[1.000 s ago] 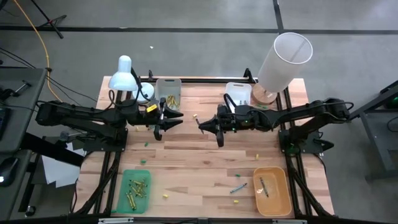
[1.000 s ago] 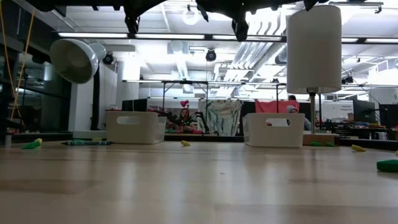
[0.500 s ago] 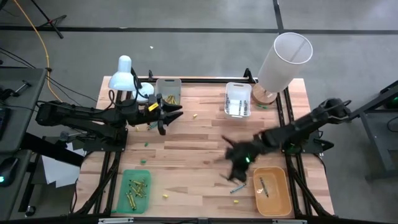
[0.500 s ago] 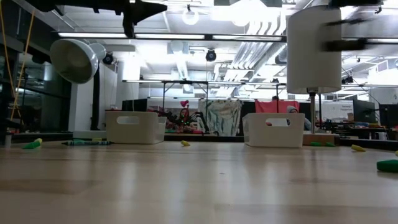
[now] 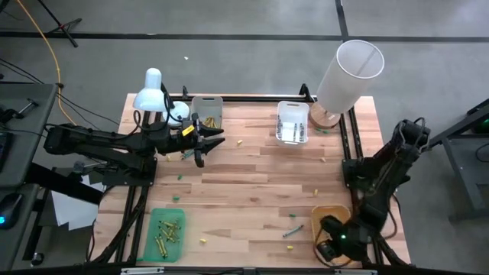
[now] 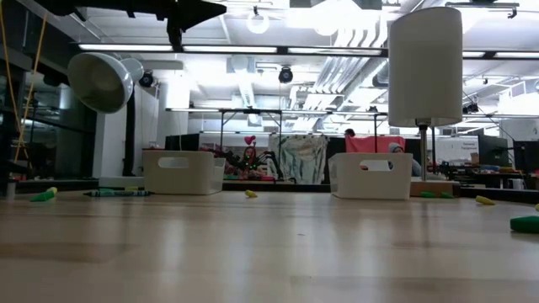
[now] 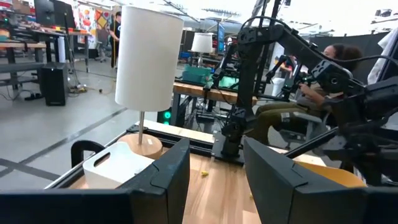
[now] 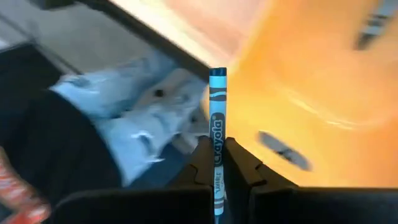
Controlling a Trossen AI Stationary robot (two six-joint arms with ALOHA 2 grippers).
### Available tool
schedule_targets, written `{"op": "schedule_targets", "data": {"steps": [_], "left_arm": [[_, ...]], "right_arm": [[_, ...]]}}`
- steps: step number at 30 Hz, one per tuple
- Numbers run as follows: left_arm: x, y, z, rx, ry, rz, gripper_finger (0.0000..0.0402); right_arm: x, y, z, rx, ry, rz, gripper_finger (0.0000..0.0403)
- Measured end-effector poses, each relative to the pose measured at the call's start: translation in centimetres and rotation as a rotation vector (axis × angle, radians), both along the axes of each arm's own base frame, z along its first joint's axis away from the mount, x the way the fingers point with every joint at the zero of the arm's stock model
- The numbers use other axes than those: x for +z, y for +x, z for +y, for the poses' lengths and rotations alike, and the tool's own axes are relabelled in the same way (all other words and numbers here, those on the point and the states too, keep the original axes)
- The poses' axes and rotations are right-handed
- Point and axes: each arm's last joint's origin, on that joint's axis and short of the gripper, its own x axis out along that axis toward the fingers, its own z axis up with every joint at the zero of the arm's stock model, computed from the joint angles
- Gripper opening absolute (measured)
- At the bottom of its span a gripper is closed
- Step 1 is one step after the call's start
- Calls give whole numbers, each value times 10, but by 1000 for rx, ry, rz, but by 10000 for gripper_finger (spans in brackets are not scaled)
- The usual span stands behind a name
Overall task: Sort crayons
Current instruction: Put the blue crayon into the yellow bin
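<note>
1. Right hand (image 8: 217,163) clenching a blue crayon (image 8: 217,124) upright between its fingers, hanging over the orange tray (image 5: 330,216) at that tray's near end.
2. Grey crayons (image 8: 281,149) lying inside the orange tray.
3. Left hand (image 5: 210,142) hovering released, holding nothing, far from the orange tray, just beside the grey bin (image 5: 208,107) across the tabletop (image 5: 252,191).
4. One teal crayon (image 5: 292,230) resting on the tabletop just beside the orange tray; yellow crayons (image 5: 168,229) sitting in the green tray (image 5: 155,220), well apart from it.
</note>
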Motion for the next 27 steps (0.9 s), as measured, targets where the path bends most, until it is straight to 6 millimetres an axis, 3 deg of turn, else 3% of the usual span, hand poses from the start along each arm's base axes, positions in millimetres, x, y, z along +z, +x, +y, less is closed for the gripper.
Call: {"op": "schedule_targets", "data": {"steps": [9,18,27], "left_arm": [[0,0,0,-1,-13,-3,140],[0,0,0,-3,-43,-8,140],[0,0,0,-3,-43,-9,140]], "right_arm": [[-16,-12,-33,-30,-270,317,0],[-23,-6,-51,-109,-344,395,0],[-40,-7,-55,-112,-324,395,0]]}}
